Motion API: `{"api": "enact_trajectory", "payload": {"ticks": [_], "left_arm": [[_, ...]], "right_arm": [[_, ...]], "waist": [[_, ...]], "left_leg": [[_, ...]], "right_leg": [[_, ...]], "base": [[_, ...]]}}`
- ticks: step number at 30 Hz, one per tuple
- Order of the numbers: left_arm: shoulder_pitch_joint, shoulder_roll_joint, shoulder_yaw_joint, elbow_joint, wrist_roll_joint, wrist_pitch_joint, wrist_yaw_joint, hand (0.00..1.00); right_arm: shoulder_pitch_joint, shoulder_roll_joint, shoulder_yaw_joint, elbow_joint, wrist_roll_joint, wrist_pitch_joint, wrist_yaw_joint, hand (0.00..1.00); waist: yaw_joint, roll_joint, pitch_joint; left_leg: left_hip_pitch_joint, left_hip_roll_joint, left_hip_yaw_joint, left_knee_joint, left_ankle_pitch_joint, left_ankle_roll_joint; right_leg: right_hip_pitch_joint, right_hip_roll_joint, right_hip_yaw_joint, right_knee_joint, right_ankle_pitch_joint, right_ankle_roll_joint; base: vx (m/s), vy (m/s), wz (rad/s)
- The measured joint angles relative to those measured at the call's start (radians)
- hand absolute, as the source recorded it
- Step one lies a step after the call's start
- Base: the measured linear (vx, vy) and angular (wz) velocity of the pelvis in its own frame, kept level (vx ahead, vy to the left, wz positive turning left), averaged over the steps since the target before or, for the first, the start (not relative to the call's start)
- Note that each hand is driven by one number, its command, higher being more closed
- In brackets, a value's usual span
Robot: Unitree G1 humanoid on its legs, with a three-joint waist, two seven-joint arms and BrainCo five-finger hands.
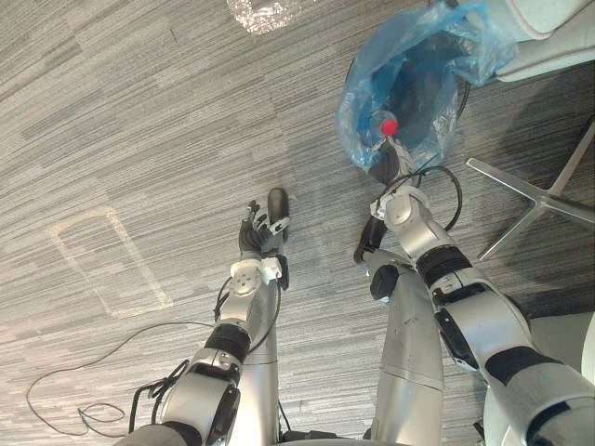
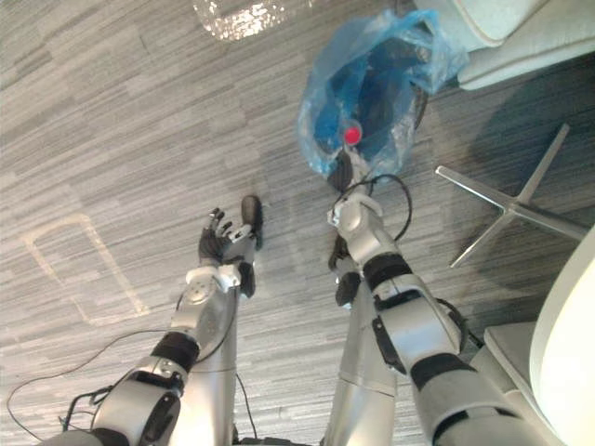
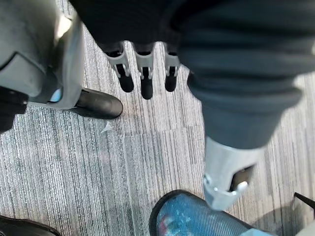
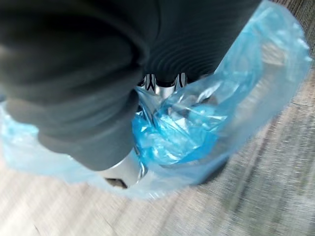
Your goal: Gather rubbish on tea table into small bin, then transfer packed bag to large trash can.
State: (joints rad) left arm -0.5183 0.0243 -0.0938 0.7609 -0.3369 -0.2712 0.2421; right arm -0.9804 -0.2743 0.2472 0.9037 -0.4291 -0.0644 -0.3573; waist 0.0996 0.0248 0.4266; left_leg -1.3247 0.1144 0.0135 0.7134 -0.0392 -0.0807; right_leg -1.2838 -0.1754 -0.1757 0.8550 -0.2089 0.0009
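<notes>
The blue bag stands on the grey carpet floor, well ahead of the robot and to its right. Its mouth gapes upward and its loose rim is crumpled around a dark interior. A red cap shows inside, near the rim on the robot's side. In the left wrist view a dark round rim with blue within looks like the small bin that the bag lines.

The right hand is at the near edge of the bag and touches the plastic. In its own wrist view the blue film bunches over the hand, so I cannot tell whether it has closed on the bag. The bag lies straight ahead of this hand, and the right arm is far nearer. As I judge it, the next move is a straight lift along the bag's upright axis.

The left hand hangs over bare floor, well apart from the bag, relaxed and holding nothing.

A table's silver star base stands just beside the bag, under its pale top. A crinkled clear wrapper lies farther out on the floor. No label or writing can be read.
</notes>
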Motion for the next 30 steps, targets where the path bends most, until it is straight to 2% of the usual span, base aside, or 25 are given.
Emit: {"api": "enact_trajectory", "payload": {"ticks": [8,14,15,17,21,25,30], "left_arm": [[0.059,0.002,-0.005,0.015,0.003,0.025,-0.002,0.0],[0.16,0.003,-0.023,0.017,0.034,0.044,-0.009,0.0],[0.162,0.003,-0.022,0.017,0.034,0.044,-0.009,0.0],[0.187,0.004,-0.023,0.025,0.065,0.047,-0.012,0.0],[0.223,0.001,-0.024,0.039,0.092,0.067,-0.032,0.0],[0.303,0.002,-0.025,0.048,0.121,0.083,-0.053,0.0],[0.399,0.008,-0.068,0.055,0.157,0.09,-0.074,0.0]], "right_arm": [[0.091,0.047,0.007,-0.125,0.017,-0.007,-0.003,1.0],[0.276,0.09,0.035,-0.311,0.071,-0.01,0.018,1.0],[0.282,0.091,0.037,-0.315,0.075,-0.011,0.019,1.0],[0.365,0.109,0.044,-0.38,0.103,-0.021,0.046,1.0],[0.47,0.13,0.054,-0.448,0.129,-0.033,0.081,1.0],[0.611,0.165,0.059,-0.548,0.189,-0.049,0.121,1.0],[0.763,0.199,0.06,-0.639,0.214,-0.06,0.172,1.0]], "waist": [[-0.013,-0.024,0.013],[-0.017,-0.03,0.011],[-0.017,-0.031,0.011],[-0.017,-0.037,0.007],[-0.018,-0.048,0.002],[-0.021,-0.076,-0.019],[-0.028,-0.12,-0.113]], "left_leg": [[0.142,0.02,0.016,-0.059,-0.006,0.002],[0.37,0.025,0.055,-0.137,-0.003,0.006],[0.378,0.025,0.057,-0.139,-0.003,0.006],[0.471,0.027,0.064,-0.159,-0.012,0.006],[0.58,0.032,0.074,-0.19,-0.023,0.001],[0.725,0.031,0.086,-0.249,-0.026,-0.004],[0.859,0.025,0.089,-0.375,-0.006,-0.017]], "right_leg": [[0.144,0.019,-0.004,-0.074,0.014,0.011],[0.372,0.021,-0.006,-0.165,0.034,0.001],[0.379,0.021,-0.006,-0.167,0.034,0.001],[0.474,0.027,-0.005,-0.205,0.036,0.002],[0.582,0.037,-0.002,-0.245,0.036,0.003],[0.719,0.043,-0.002,-0.298,0.033,0.007],[0.85,0.054,-0.016,-0.41,0.041,0.025]], "base": [[-0.05,-0.006,-0.07],[0.04,0.002,-0.01],[0.07,-0.001,-0.05],[0.07,-0.001,-0.07],[0.02,-0.022,-0.07],[0.03,-0.035,-0.03],[0.08,-0.024,0.05]]}}
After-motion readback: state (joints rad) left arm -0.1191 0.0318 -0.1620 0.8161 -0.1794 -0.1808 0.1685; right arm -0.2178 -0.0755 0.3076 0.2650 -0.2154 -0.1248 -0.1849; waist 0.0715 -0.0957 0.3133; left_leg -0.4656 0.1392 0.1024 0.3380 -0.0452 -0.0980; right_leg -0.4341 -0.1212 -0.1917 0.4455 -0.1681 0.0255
